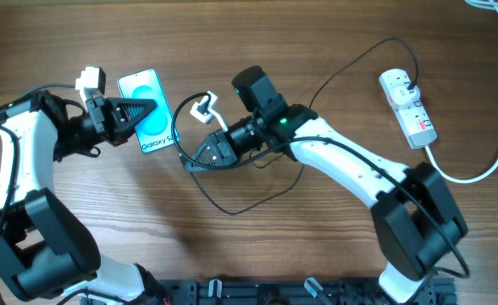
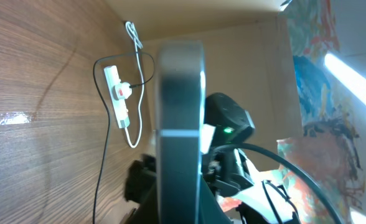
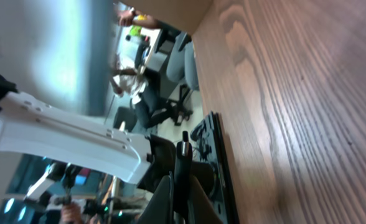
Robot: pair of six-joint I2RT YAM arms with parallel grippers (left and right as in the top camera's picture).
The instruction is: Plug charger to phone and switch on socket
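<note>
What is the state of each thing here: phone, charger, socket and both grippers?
phone: held in left gripper, screen up
charger: plug in socket, cable in right gripper, tip seemingly not in phone
socket: charger plugged in, switch unclear
left gripper: shut on phone
right gripper: shut on charger

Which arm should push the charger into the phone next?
Right, probably. The right gripper is shut on the charger close to the phone; the left gripper is busy holding the phone.
</note>
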